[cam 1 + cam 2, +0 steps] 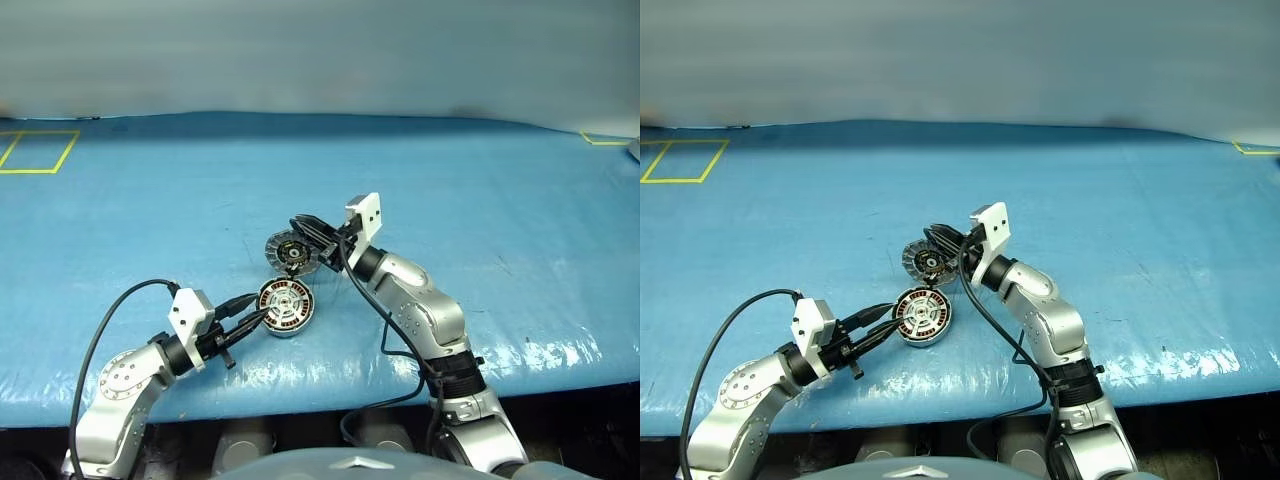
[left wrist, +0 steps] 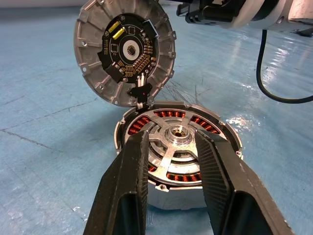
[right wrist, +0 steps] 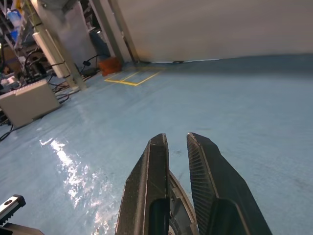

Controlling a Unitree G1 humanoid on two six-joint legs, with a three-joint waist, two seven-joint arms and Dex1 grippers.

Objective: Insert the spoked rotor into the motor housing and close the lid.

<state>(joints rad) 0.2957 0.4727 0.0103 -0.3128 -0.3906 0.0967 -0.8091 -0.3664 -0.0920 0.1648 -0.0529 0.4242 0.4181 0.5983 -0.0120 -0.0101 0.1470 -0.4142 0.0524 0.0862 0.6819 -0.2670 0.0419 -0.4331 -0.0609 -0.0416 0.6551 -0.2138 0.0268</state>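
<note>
The motor housing (image 2: 178, 161) sits on its base on the blue surface, open face up: a round, silver-rimmed shallow can with a ring of copper-brown windings showing inside. The spoked rotor (image 2: 172, 147) lies seated in it, a shiny silver wheel with a round hub at the centre, its spokes crossing over the windings. The lid (image 2: 124, 51) stands tilted up on edge just behind the housing, its lower rim at the housing's far rim. The face turned toward the housing shows grey radial ribs around a dark circuit board.
</note>
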